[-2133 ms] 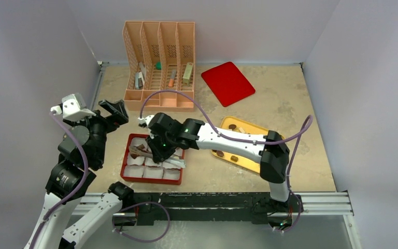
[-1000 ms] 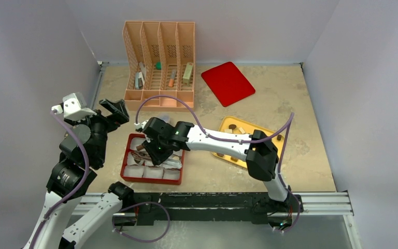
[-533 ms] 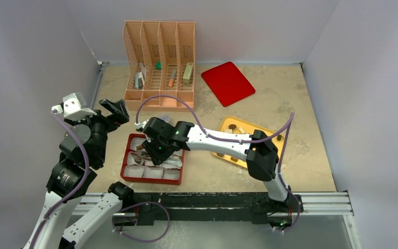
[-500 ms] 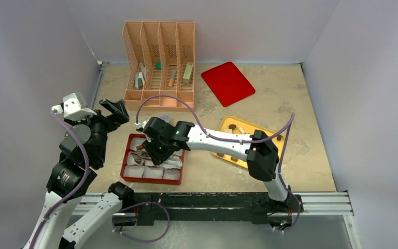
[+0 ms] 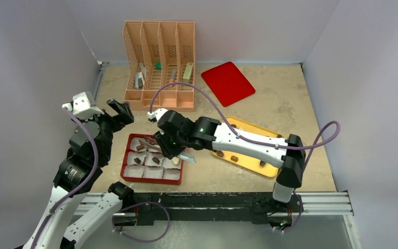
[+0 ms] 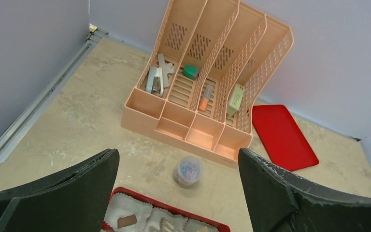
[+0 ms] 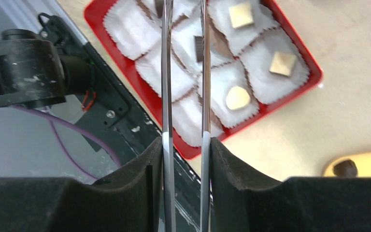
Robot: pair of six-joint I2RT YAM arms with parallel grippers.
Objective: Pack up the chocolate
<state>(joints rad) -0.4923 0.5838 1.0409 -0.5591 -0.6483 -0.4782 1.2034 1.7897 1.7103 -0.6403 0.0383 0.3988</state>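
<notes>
Probably light, smooth and easily marked, the chocolate sits partly in paper cups of the red box, partly on the yellow tray, and likely wants a gentle pinch across its sides from the tweezers clamped in the right gripper; the left gripper gapes empty.

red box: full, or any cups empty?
Partly full. Right wrist view: the red box holds several chocolates, but the three paper cups along its near edge are empty.

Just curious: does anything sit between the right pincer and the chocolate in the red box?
Yes: metal tweezers, held in the right pincer; in the right wrist view their raised arms frame a dark piece among the paper cups.
</notes>
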